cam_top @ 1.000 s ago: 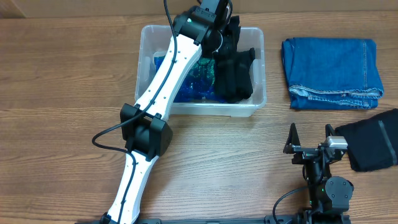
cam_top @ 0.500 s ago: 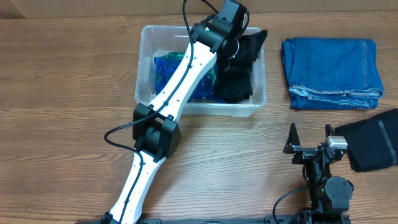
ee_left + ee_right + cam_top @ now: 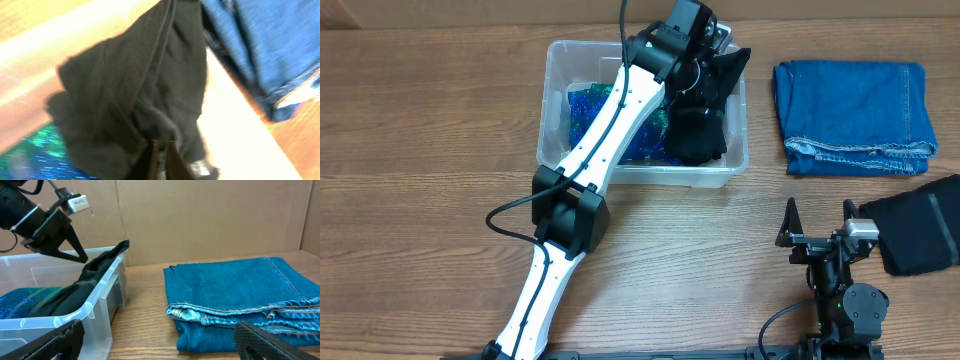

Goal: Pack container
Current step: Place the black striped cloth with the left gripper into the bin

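The clear plastic container (image 3: 670,178) stands at the table's far middle; its near corner shows in the right wrist view (image 3: 95,311). Inside lie a sparkly blue-green item (image 3: 588,106) and a black garment (image 3: 698,132). My left gripper (image 3: 703,62) is over the container's far right corner, shut on the black garment (image 3: 145,85), whose top drapes over the rim. The jaws stand nearly together with cloth between them (image 3: 160,157). My right gripper (image 3: 817,225) is open and empty near the table's front edge, right of the container.
Folded blue jeans (image 3: 855,118) lie right of the container, also in the right wrist view (image 3: 240,300). A folded black garment (image 3: 920,235) lies at the right edge, beside my right gripper. A cardboard wall (image 3: 210,215) backs the table.
My left gripper has moved right over the container, pulling the top of the black garment up onto the far right rim. The right arm has not moved.
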Robot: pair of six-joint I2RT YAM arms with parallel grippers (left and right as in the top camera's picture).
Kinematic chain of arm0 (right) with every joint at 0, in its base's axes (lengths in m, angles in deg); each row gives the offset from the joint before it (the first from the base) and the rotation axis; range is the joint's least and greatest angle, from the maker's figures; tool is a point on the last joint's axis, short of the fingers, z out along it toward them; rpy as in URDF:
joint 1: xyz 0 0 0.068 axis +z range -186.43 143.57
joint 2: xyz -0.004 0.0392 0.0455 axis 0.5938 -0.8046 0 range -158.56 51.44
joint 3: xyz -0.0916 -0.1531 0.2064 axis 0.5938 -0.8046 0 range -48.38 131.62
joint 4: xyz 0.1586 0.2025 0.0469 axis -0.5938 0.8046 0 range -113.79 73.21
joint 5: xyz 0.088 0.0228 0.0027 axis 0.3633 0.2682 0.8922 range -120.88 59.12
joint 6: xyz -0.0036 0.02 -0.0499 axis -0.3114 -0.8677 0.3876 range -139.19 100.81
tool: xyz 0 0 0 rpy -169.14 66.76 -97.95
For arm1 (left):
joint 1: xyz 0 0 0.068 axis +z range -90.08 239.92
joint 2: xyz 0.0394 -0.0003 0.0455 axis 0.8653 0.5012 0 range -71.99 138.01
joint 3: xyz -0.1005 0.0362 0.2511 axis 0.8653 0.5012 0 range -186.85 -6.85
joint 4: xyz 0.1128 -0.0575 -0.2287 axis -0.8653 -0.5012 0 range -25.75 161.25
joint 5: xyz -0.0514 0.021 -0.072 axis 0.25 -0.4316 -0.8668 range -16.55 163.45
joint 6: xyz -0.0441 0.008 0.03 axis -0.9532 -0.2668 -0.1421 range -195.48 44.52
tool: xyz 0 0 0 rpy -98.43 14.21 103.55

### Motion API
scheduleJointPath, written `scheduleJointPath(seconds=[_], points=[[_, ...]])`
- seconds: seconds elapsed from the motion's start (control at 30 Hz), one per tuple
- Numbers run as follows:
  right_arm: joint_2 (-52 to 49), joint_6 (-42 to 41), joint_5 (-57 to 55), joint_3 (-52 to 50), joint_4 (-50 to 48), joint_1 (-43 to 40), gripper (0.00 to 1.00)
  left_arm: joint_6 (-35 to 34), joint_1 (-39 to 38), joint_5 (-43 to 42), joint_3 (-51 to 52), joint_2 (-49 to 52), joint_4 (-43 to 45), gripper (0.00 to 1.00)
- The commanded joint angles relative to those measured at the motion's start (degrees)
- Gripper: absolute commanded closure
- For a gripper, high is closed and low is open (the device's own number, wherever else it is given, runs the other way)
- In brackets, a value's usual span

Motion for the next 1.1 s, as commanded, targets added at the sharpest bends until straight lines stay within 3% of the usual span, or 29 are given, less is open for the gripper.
scheduleJointPath(seconds=[0.0, 0.17, 0.43, 0.67, 0.83, 0.93, 1.03, 1.07], points=[[0.46, -0.37, -0.55, -0.59, -0.33, 0.26, 0.00, 10.51, -1.95, 9.51, -0.83, -0.26, 1.73, 0.96], [0.46, -0.37, -0.55, -0.59, -0.33, 0.26, 0.00, 10.80, -2.08, 9.03, 2.12, 1.42, 7.06, 0.96], [0.46, -0.37, -0.55, -0.59, -0.33, 0.26, 0.00, 10.58, -2.19, 8.57, 2.14, 11.65, 6.32, 0.96], [0.46, -0.37, -0.55, -0.59, -0.33, 0.26, 0.00, 9.81, -2.14, 9.22, 1.99, 11.61, 6.34, 0.96], [0.46, -0.37, -0.55, -0.59, -0.33, 0.26, 0.00, 6.95, -2.03, 9.57, -5.35, 6.43, 0.26, 0.95], [0.46, -0.37, -0.55, -0.59, -0.33, 0.26, 0.00, 3.02, -0.94, 10.71, -6.56, 1.44, -4.37, 0.81], [0.46, -0.37, -0.55, -0.59, -0.33, 0.26, 0.00, 1.09, 1.16, 10.56, -6.56, -4.55, -8.09, 0.25], [0.46, -0.37, -0.55, -0.59, -0.35, 0.26, 0.00, 1.09, 2.47, 10.58, -6.56, -7.10, -9.84, 0.00]])
